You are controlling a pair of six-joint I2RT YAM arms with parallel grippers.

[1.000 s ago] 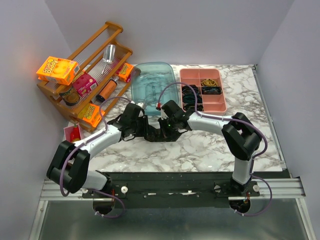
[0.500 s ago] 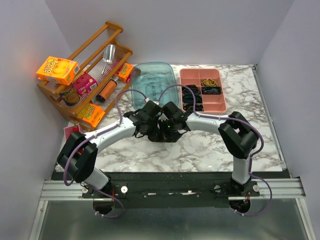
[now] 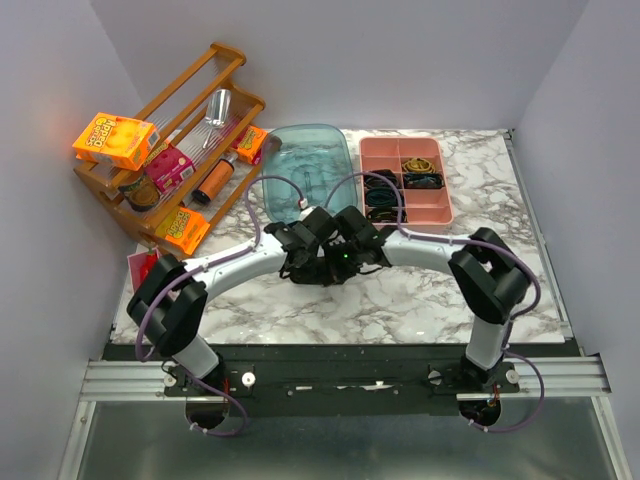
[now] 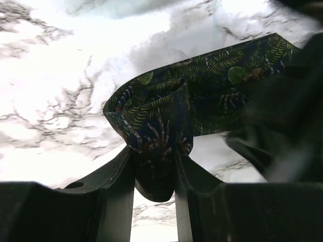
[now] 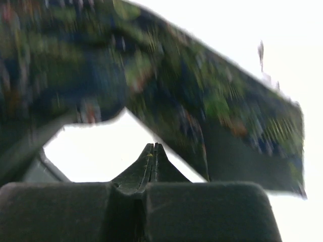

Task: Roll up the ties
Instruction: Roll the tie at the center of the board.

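We see the tie (image 4: 161,121) dark navy, patterned with green fern leaves and round green spots; the table (image 3: 400,300) white-grey marble; at one o'clock a salmon-pink tray (image 3: 382,155); at twelve a translucent teal bin (image 3: 320,150).

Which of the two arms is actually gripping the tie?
The left arm: the left end effector pinches a fold of the tie; the right end effector is shut on nothing.
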